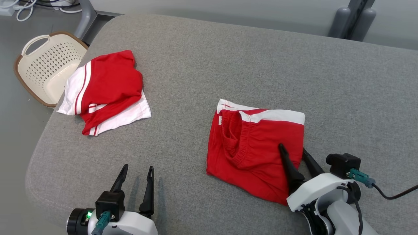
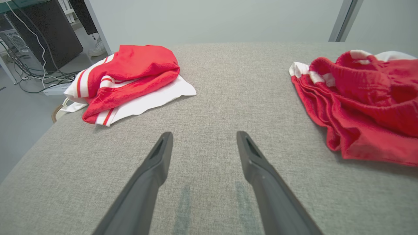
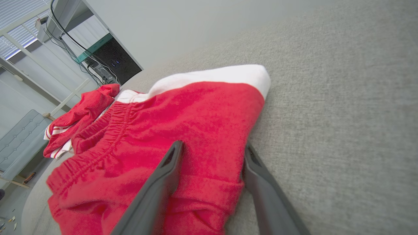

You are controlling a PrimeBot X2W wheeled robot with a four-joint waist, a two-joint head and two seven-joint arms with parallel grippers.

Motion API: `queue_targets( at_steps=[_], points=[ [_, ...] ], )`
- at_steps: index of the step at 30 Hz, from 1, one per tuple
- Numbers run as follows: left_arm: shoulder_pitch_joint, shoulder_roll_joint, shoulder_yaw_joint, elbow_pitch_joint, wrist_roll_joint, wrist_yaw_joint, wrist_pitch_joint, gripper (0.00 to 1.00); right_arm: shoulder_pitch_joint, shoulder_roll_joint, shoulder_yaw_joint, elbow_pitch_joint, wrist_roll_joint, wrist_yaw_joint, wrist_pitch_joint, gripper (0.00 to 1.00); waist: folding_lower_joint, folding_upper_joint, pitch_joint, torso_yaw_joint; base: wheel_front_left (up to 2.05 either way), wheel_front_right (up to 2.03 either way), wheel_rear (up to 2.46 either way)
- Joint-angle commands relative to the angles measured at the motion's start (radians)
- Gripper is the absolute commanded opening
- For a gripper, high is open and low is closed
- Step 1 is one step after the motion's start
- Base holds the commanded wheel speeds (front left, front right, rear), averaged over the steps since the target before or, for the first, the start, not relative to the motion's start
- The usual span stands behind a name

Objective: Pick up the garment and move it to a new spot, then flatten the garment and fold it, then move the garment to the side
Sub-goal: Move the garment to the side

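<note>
The garment (image 1: 254, 147), red shorts with a white band, lies folded on the grey padded table (image 1: 228, 58), right of centre. My right gripper (image 1: 292, 147) is open at its right edge: one finger rests over the red cloth and the other sits beside the edge on the table. The right wrist view shows this gripper (image 3: 213, 145) straddling the garment's (image 3: 196, 120) border. My left gripper (image 1: 137, 167) hovers open and empty over bare table at the lower left. In the left wrist view, this gripper (image 2: 204, 133) has the garment (image 2: 369, 107) off to its right.
A second red and white garment (image 1: 107, 88) lies bunched near the table's far left edge, also visible in the left wrist view (image 2: 130, 78). A cream perforated basket (image 1: 42, 65) stands on the floor beyond that edge. Cables and a dark cabinet (image 2: 49, 29) stand farther left.
</note>
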Motion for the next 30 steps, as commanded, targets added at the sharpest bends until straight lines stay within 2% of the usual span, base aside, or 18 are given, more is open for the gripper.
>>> queue_targets(
  at_steps=[1,6,11,12,23,30],
  points=[
    [-0.015,0.004,0.005,-0.005,0.009,0.0,0.0,1.0,0.024,0.013,0.008,0.034,0.016,0.006,0.006,0.0,0.0,0.0,-0.002,-0.003,0.0,0.0,0.0],
    [-0.007,0.004,0.001,-0.008,0.018,-0.012,0.0,1.0,0.021,0.004,-0.032,0.009,-0.016,0.004,0.005,0.0,0.0,0.0,-0.016,-0.032,0.0,0.0,0.0],
    [0.005,0.004,0.005,-0.016,0.037,-0.027,0.0,1.0,0.027,0.002,-0.04,-0.018,-0.016,0.003,0.004,0.0,0.0,0.0,-0.041,-0.12,0.0,0.0,0.0],
    [0.005,0.004,0.005,-0.016,0.037,-0.027,0.0,1.0,0.027,0.002,-0.04,-0.018,-0.016,0.003,0.004,0.0,0.0,0.0,-0.041,-0.12,0.0,0.0,0.0],
    [-0.038,0.004,-0.076,-0.033,0.067,-0.081,0.0,1.0,0.042,0.006,-0.015,-0.038,-0.003,0.004,0.004,0.0,0.0,0.0,-0.075,-0.464,0.0,0.0,0.0],
    [-0.051,0.005,-0.083,-0.042,0.076,-0.086,0.0,1.0,0.047,0.006,0.005,-0.043,0.011,0.004,0.004,0.0,0.0,0.0,-0.06,-0.673,0.0,0.0,0.0]
  ],
)
